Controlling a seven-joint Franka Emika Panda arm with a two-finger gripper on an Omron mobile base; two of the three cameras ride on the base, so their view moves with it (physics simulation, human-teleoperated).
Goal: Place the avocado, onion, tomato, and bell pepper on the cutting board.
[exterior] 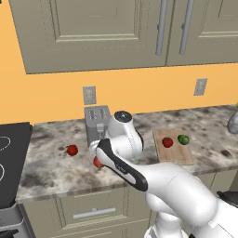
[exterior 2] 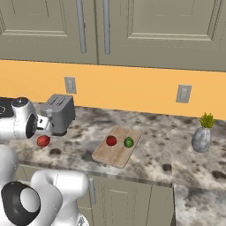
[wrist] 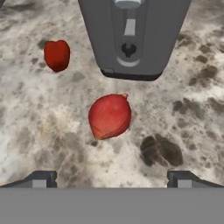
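Onion point(wrist: 109, 116) | just before toaster point(wrist: 133, 37) | pincer point(wrist: 111, 179) spread above

Grey-green upper cabinets point(exterior: 107, 32) fill the top of the frame above an orange wall point(exterior 2: 132, 88) with grey outlets point(exterior: 89, 95), a mottled granite counter point(exterior 2: 154, 154) spanning the middle.

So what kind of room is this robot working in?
A kitchen, though a computer-rendered one. A toaster stands on a speckled stone counter under wall cabinets, and a cutting board holds produce.
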